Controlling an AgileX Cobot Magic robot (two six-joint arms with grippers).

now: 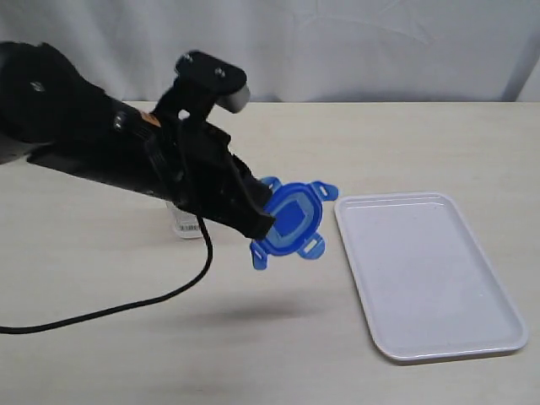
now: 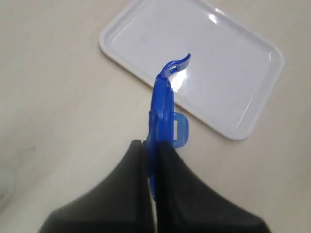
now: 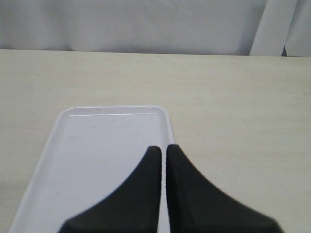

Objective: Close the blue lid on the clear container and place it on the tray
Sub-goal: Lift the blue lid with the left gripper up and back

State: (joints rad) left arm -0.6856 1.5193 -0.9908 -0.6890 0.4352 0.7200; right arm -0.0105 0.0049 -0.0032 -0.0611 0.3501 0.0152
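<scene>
The blue lid (image 1: 291,218) looks like smooth, slightly translucent plastic. The tray (image 2: 233,73) is glossy white plastic with bright reflections. The table (image 1: 396,143) has a matt, pale wood-like surface. The left gripper (image 2: 151,145) looks matt black.

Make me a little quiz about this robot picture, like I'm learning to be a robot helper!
1. True or false: the lid lies on the tray.
2. Is the right gripper open or shut?
3. What holds the lid? A) left gripper B) right gripper C) nothing

Key:
1. False. It is up in the air beside the tray.
2. Shut, and empty.
3. A. The lid is pinched by its edge.
</scene>
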